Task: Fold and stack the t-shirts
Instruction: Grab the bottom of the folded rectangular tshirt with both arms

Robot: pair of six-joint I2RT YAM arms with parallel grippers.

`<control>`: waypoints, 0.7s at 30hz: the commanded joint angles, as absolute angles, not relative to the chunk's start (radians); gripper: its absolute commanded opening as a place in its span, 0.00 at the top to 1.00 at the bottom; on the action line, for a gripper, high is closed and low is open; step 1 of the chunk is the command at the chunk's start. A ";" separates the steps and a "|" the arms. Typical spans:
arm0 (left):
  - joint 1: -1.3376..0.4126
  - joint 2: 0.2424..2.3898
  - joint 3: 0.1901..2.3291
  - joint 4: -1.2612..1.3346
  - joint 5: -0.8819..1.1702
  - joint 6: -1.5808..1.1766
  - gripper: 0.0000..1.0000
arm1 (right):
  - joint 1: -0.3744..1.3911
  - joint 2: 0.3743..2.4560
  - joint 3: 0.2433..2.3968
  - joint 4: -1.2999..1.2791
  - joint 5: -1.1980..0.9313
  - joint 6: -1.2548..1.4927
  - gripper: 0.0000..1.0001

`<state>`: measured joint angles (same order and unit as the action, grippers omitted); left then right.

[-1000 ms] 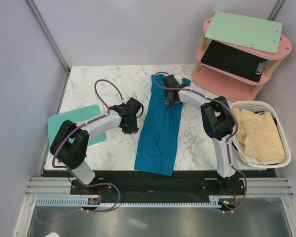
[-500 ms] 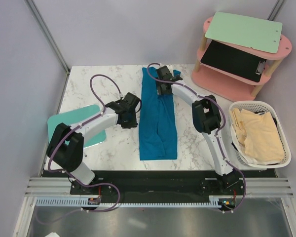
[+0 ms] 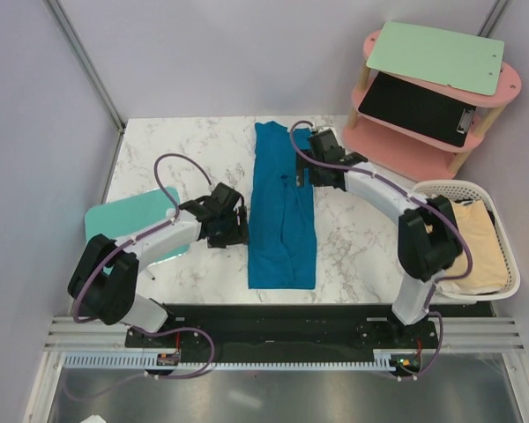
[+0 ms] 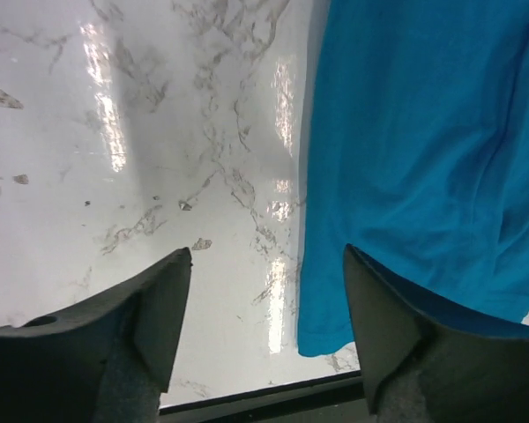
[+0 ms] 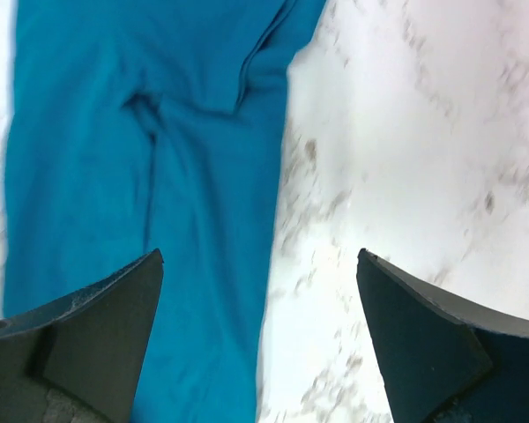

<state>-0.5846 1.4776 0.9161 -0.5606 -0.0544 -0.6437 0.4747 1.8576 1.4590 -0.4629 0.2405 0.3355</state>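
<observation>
The teal-blue t-shirt lies folded into a long narrow strip down the middle of the marble table, from the back edge to near the front. It also shows in the left wrist view and the right wrist view. My left gripper is open and empty, just left of the strip's lower part, over bare marble. My right gripper is open and empty, at the strip's upper right edge. Pale cream-yellow t-shirts lie bunched in the white mesh basket at the right.
A mint-green board lies flat on the table's left side. A pink two-tier shelf stands at the back right, with a green clipboard on top and a black one below. The table's front edge shows in the left wrist view.
The right gripper has lifted higher over the shirt's top. The left gripper has opened. The shirt now lies straight and flat.
</observation>
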 commanded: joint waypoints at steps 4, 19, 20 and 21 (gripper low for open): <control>-0.603 1.413 0.752 -0.382 0.113 -0.702 0.21 | 0.476 1.566 1.027 -0.358 -0.090 0.552 0.04; -0.729 1.345 0.646 -0.357 0.135 -0.821 0.44 | 0.606 1.302 0.545 -0.192 -0.268 0.853 0.28; -0.738 1.350 0.646 -0.356 0.133 -0.822 0.46 | 0.618 1.304 0.534 -0.175 -0.275 0.870 0.34; -0.755 1.354 0.646 -0.357 0.133 -0.831 0.51 | 0.638 1.308 0.516 -0.166 -0.279 0.882 0.37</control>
<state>-0.7170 1.3632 0.6563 -0.3870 0.1165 -0.7685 0.5877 1.3209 0.5659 -0.2424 -0.2401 0.7795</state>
